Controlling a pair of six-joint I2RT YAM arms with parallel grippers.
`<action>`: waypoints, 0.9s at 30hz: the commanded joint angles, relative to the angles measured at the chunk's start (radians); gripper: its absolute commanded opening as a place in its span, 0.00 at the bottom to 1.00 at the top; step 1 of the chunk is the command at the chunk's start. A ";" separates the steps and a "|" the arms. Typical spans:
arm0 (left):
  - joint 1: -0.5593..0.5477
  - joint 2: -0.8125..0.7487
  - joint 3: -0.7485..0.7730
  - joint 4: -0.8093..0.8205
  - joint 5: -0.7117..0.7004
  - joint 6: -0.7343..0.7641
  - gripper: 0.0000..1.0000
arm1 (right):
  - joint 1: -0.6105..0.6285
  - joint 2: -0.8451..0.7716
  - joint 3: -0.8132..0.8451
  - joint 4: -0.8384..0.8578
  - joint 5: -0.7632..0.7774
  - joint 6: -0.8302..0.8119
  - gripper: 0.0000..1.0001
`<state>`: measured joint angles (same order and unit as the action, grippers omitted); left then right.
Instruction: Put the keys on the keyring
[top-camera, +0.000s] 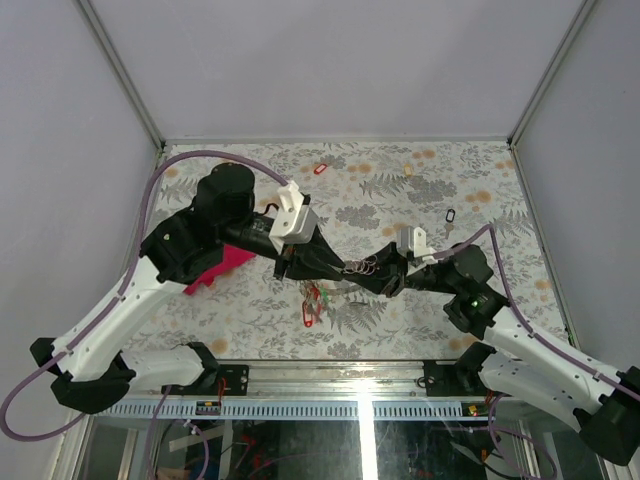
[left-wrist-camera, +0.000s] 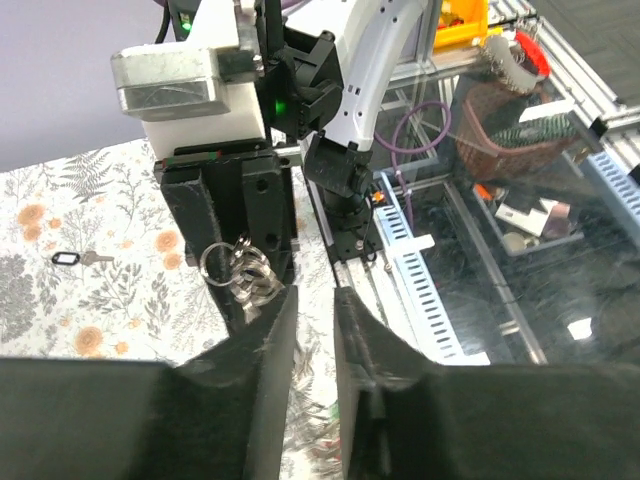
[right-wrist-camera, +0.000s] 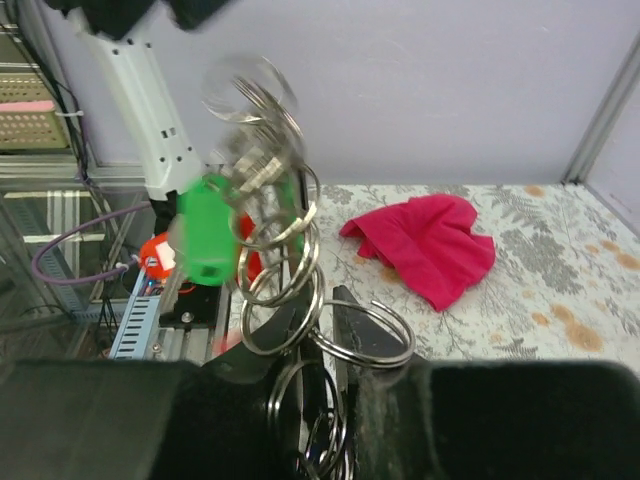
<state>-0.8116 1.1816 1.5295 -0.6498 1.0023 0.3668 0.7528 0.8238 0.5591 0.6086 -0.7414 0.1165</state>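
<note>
Right claw (right-wrist-camera: 315, 320) apparently pinches linked silver metal rings (right-wrist-camera: 285, 265); left claw (left-wrist-camera: 315, 300) barely parted, empty. Slack grip could drop green-tagged silver keys (right-wrist-camera: 207, 238).

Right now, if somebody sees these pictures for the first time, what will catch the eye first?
First, the chain of silver rings held up over the middle of the flowered table, where the left gripper and right gripper meet. In the right wrist view a bright green tag hangs on it, and a magenta cloth lies on the table behind.
</note>
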 joint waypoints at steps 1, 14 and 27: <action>-0.009 -0.051 -0.014 0.105 -0.046 -0.046 0.28 | -0.004 -0.034 0.087 -0.085 0.083 -0.023 0.16; -0.009 -0.111 -0.121 0.217 -0.219 -0.131 0.47 | -0.005 -0.070 0.110 -0.188 0.128 -0.039 0.01; -0.009 -0.096 -0.194 0.159 -0.290 -0.100 0.79 | -0.004 -0.155 0.184 -0.286 0.099 -0.100 0.01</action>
<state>-0.8177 1.0798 1.3510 -0.5148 0.7280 0.2626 0.7517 0.6964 0.6571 0.2726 -0.6395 0.0418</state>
